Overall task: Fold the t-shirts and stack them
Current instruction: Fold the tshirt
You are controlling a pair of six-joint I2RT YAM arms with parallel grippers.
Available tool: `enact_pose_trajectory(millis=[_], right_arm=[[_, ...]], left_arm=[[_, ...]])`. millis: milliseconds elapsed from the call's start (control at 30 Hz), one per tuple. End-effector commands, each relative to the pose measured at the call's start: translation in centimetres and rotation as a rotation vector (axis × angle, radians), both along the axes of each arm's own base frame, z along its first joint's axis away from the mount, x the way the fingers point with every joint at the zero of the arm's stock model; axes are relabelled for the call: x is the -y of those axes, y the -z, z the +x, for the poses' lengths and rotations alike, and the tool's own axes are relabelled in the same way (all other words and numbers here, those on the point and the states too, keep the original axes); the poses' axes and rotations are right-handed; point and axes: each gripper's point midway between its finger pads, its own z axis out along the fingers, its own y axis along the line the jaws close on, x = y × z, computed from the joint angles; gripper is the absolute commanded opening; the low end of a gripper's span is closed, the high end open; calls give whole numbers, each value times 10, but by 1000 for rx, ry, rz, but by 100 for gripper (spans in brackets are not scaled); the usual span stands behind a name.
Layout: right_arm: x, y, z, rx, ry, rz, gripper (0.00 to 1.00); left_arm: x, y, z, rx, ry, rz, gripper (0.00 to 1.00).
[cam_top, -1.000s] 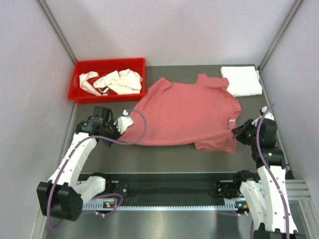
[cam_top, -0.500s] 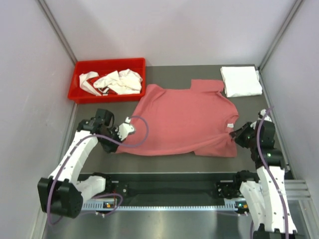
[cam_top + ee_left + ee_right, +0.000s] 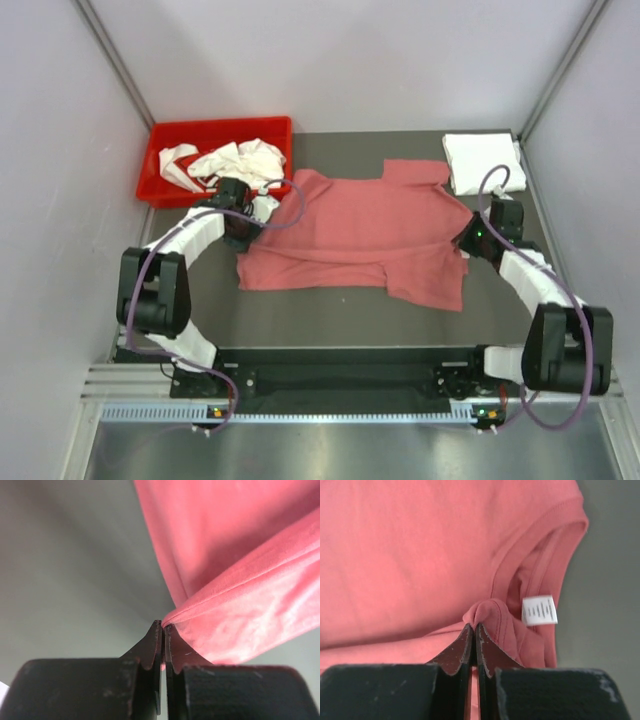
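A dusty pink t-shirt (image 3: 370,225) lies spread across the middle of the table, its collar toward the right and a fold line running across it. My left gripper (image 3: 260,212) is shut on a pinch of the shirt's left edge (image 3: 200,612), lifted off the table, with the fingertips (image 3: 158,630) meeting on cloth. At the right, my right gripper (image 3: 468,242) is shut on a bunch of pink cloth (image 3: 487,611) beside the collar and its white label (image 3: 539,610). A folded white t-shirt (image 3: 484,162) sits at the far right corner.
A red plastic bin (image 3: 160,170) at the far left holds crumpled white t-shirts (image 3: 235,162), close behind my left wrist. Grey walls enclose the table on three sides. Bare table (image 3: 330,310) shows between the pink shirt and the arm bases.
Both grippers have moved away from the near edge toward the back, carrying the shirt's near side up and over. The shirt now shows a fold across its middle.
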Motion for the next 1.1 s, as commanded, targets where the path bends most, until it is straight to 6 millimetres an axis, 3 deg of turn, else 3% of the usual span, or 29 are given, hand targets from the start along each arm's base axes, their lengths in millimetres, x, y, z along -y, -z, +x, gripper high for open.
enact_pose_trajectory(millis=[0,200,267,367,400,433,500,533,633,667,833,1067], right_arm=[[10,-34,45,149,-35,-67,0],[18,-31,67,143,-32,-103,1],[18,-28,73,130,-40,-108,5],[18,-24,78,104,-60,-113,20],[19,-24,77,93,-59,-121,43],[21,-24,76,82,-57,-130,52],[30,-25,65,30,-19,-165,68],[32,-25,60,16,-9,-174,70],[29,-22,27,-9,10,-159,71],[26,-13,8,-41,17,-142,71],[3,23,-45,-107,11,-30,70],[-2,56,-72,-215,28,7,69]], left_arm=[[6,-17,41,120,-48,-20,0],[8,-13,53,135,-53,-5,0],[8,-10,54,132,-54,2,0],[8,-7,52,125,-55,4,0],[8,-9,52,129,-55,1,0],[10,-9,51,126,-51,-4,0],[13,-12,48,125,-42,-17,0],[14,-13,47,127,-38,-22,0],[17,-16,43,131,-33,-38,0],[17,-14,40,123,-34,-38,0],[21,-18,32,125,-20,-58,0],[23,-16,19,116,-2,-58,0]])
